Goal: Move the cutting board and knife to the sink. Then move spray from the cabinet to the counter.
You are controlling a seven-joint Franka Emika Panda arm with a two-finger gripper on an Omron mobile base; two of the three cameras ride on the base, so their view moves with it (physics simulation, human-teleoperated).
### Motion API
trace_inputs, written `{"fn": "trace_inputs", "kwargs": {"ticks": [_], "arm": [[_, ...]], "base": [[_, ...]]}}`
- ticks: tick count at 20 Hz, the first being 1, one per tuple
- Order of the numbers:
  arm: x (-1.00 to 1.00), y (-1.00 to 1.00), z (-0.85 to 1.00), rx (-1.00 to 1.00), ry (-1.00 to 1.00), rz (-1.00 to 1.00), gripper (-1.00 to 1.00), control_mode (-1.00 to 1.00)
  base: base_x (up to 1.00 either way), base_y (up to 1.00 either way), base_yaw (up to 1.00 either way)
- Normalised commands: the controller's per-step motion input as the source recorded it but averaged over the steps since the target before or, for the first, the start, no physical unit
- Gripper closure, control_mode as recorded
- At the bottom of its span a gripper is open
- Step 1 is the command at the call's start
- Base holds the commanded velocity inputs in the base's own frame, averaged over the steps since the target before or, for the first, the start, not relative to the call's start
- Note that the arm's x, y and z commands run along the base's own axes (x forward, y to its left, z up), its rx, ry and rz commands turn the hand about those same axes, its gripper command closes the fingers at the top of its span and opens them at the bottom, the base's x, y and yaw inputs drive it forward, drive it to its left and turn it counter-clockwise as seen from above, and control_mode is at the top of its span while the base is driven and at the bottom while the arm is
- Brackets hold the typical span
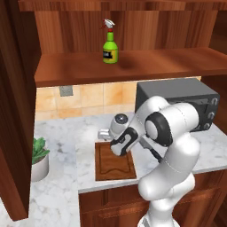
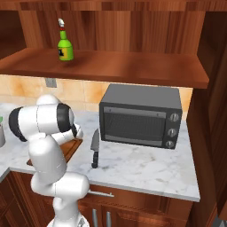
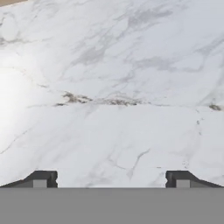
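- Progress: nothing of the task appears done. The cutting board (image 1: 114, 163) is lying flat on the marble surface (image 1: 62, 146) at lower centre of the left base view, partly behind the arm.
- The knife (image 2: 94, 148) is lying on the same surface at centre-left of the right base view, just beside the board's right edge, blade pointing toward the back wall and handle toward the front edge.
- The spray (image 1: 110, 47) is standing upright on the cabinet (image 1: 133, 64) shelf, upper centre of the left base view; the second half of the task is untouched.
- Gripper (image 3: 111, 179): the jaws are standing wide apart and holding nothing; the hand view is showing bare marble between the two tips, at bottom left and bottom right.
- In the left base view the hand is hovering near the board's far edge, pointing down.
- Room: a toaster oven (image 2: 141, 116) is occupying the surface to the right of the knife; a potted plant (image 1: 39, 158) is standing at the left edge of the left base view.
- Judgement: the board's front edge is running close to the surface's front lip, and the shelf overhead is limiting upward travel.
- No sink is appearing in these frames.
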Motion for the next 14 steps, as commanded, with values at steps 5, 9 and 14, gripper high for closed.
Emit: {"fn": "trace_inputs", "kwargs": {"ticks": [5, 9, 14], "arm": [[-0.63, 0.00, -0.09, 0.04, 0.01, -0.09, -1.00, -1.00], [-0.51, 0.00, -0.10, 0.01, 0.01, -0.10, -1.00, -1.00], [-0.16, 0.00, -0.04, 0.01, 0.03, -0.12, -1.00, -1.00]], "base": [[0.00, 0.00, 0.00], [0.00, 0.00, 0.00], [0.00, 0.00, 0.00]]}}
